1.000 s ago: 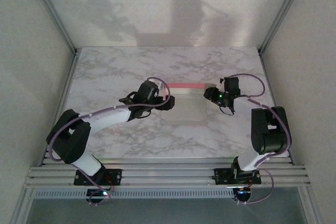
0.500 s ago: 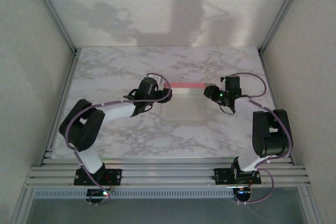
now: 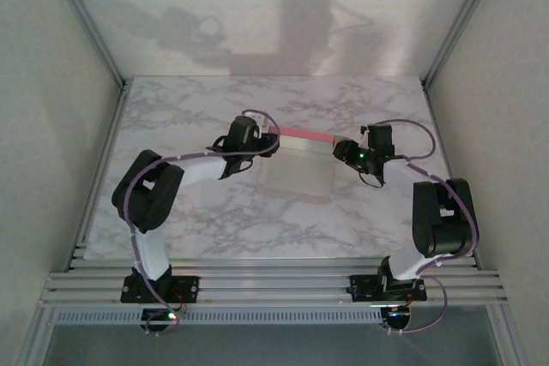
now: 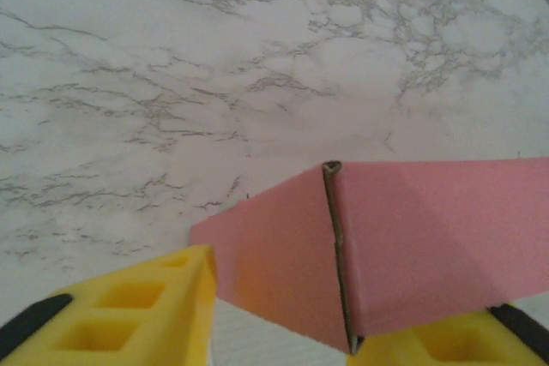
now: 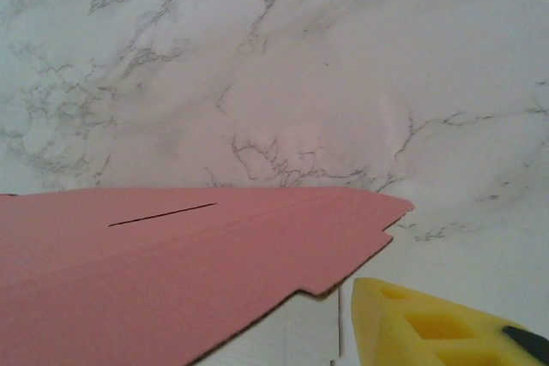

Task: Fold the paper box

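Note:
The paper box lies flat mid-table, white face up, with its far flap raised and showing pink. My left gripper is at the box's far left corner. In the left wrist view its yellow fingers stand apart on either side of a pink corner, where two flaps meet at a brown cut edge. Both fingers look close to or touching the paper. My right gripper is at the far right corner. One yellow finger shows beside the pink flap, which hides the other.
Grey-veined marble table top spreads around the box, with bare room behind it and at both sides. Metal frame posts and pale walls enclose the table. A rail carrying both arm bases runs along the near edge.
My left arm has reached further away from me to the box's far left corner, and its jaws have narrowed around the pink flap. The box has turned slightly. The right arm has stayed still.

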### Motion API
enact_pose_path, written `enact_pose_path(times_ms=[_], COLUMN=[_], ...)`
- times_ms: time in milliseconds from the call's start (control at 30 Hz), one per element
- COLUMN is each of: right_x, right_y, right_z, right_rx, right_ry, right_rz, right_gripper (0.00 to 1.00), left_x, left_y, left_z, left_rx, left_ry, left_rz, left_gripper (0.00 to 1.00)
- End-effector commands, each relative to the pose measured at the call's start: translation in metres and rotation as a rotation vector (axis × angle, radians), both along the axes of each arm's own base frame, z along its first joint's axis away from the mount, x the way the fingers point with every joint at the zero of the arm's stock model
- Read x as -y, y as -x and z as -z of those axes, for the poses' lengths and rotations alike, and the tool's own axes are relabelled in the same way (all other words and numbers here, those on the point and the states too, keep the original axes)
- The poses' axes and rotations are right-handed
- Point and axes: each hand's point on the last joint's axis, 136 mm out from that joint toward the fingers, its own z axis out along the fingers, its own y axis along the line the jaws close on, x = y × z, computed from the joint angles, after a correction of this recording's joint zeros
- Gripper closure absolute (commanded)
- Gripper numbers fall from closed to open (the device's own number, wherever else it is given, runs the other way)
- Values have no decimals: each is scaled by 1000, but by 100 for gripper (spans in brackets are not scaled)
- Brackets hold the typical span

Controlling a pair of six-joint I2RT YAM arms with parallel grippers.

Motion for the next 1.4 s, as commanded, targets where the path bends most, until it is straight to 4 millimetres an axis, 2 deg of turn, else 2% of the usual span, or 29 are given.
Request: enact_pose_path(times_ms=[0,400,500,667,833,1067,1200,1367], right_x=[7,9,10,10,10,9,9,15], right_y=[3,5,4,5,5,3,4,5], right_z=[-4,-4,-4,-3,-3,-2,0,-2], right_rx=[-6,-7,-5,-6,-5,-8,-17,-23], right_ry=[-37,-76,-79,-81,-82,-87,-91,-86], right_rz=[43,56,56,56,58,58,62,89], right_gripper=[51,51,51,51,51,52,52,52], left_x=[6,10,9,12,13,18,22,27], left_y=[-12,-14,-18,-23,-26,-33,-38,-37], left_z=[-16,-25,-23,-18,-8,-15,-18,-21], left_rx=[24,71,85,110,128,178,167,134], left_ry=[73,100,87,52,22,57,99,138], left_rz=[32,166,178,214,232,231,237,263], left_gripper=[63,69,61,59,68,76,84,87])
